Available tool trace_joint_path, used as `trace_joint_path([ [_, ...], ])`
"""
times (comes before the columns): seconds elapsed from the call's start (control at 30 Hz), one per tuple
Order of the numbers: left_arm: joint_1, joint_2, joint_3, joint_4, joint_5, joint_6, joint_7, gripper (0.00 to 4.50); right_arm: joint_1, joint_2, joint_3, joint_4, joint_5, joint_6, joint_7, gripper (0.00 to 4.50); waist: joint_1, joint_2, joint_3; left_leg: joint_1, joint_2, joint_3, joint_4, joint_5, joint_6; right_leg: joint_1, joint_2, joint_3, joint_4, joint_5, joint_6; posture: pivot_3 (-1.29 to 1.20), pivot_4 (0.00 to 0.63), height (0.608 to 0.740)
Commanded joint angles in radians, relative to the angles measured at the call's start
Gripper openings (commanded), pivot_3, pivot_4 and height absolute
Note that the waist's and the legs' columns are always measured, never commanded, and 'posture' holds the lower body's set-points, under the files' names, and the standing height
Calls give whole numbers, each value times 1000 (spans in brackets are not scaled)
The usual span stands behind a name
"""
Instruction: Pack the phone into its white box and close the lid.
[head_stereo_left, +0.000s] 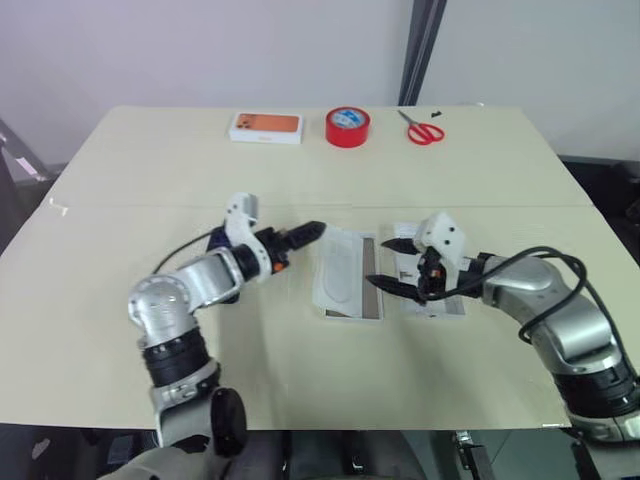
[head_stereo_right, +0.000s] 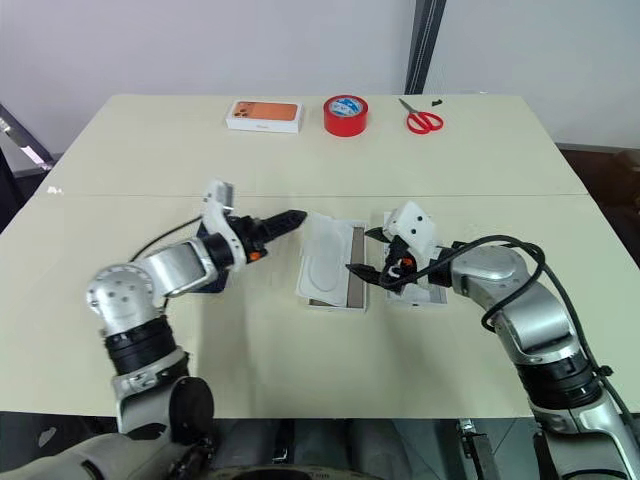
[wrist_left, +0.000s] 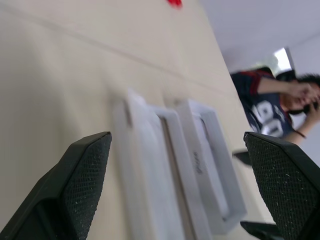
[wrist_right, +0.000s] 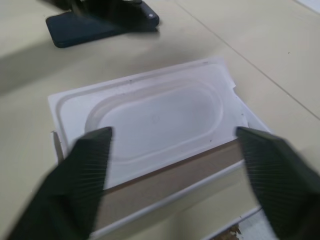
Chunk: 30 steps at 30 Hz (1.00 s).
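Right tool (head_stereo_right: 362, 253) sits nearest, at the right edge of the white box (head_stereo_right: 355, 266), fingers spread and empty, facing the insert tray (head_stereo_right: 323, 259) that lies skewed over the box and leaves only a strip of tan floor bare. Probably lined up to pinch that tray, since it blocks the phone's slot. Left tool (head_stereo_left: 300, 236), just left of the box, fingers wide apart, grips nothing. Phone (wrist_right: 85, 27) lies flat on the desk (head_stereo_left: 300, 370) left of the box, partly under the left arm, unpacked. Lid (head_stereo_left: 432, 290) rests inside-up just off the box's right side, under the right arm, parked for later. Far beyond the box: orange-topped box (head_stereo_left: 266, 126), red tape roll (head_stereo_left: 347, 127), scissors (head_stereo_left: 424, 130).
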Motion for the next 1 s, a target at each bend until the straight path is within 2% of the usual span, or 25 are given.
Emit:
trace_joint_path([
  [0.03, 60, 141, -79, -66, 57, -94, -98, 4490, -78, 36, 43, 14, -68, 62, -85, 1784, -3, 0, 0, 0, 0, 0, 0, 1, -1, 0, 0, 0, 0, 0, 0, 0, 150, 733],
  [0.13, 145, 297, -192, -112, 152, -237, -222, 4490, -122, 58, 97, 17, -129, 83, -126, 273, 5, 0, 0, 0, 0, 0, -1, 2, -3, -1, 0, 0, 0, 0, 0, 0, 150, 733],
  [0.23, 260, 452, -283, -172, 276, -457, -387, 4490, -168, 85, 169, 25, -182, 105, -142, 273, 3, 0, 0, -1, 0, 0, -1, 2, -5, -1, -1, 0, -2, 0, 0, 0, 150, 733],
  [0.33, 380, 502, -296, -176, 378, -735, -527, 4490, -221, 132, 233, 93, -245, 98, -166, 273, 2, 1, 0, -1, 0, 0, -2, 1, -3, -1, -2, 0, -3, 0, -1, 0, 150, 733],
  [0.47, 481, 570, -332, -153, 452, -883, -653, 4490, -266, 182, 273, 176, -313, 104, -204, 273, 2, 1, 1, -1, 0, 0, -3, 0, -1, -1, -3, 0, -3, 0, -1, 0, 150, 733],
  [0.6, 518, 572, -318, -175, 419, -906, -703, 4490, -280, 189, 323, 198, -371, 123, -200, 273, 4, 1, 1, -2, 0, 0, -3, 0, 0, -1, -4, -1, -4, 0, -1, 0, 150, 733],
  [0.9, 563, 577, -336, -215, 411, -902, -729, 4490, -260, 20, 393, 159, -511, 73, -104, 273, 0, 2, 1, -2, 0, 0, -3, -1, 1, -1, -3, -1, -4, 0, -1, 0, 150, 733],
  [1.0, 564, 574, -339, -209, 416, -902, -730, 4490, -257, 4, 377, 144, -523, 51, -85, 273, -1, 2, 1, -1, 0, 0, -3, -1, 1, -1, -3, -1, -4, 0, -1, 0, 150, 733],
])
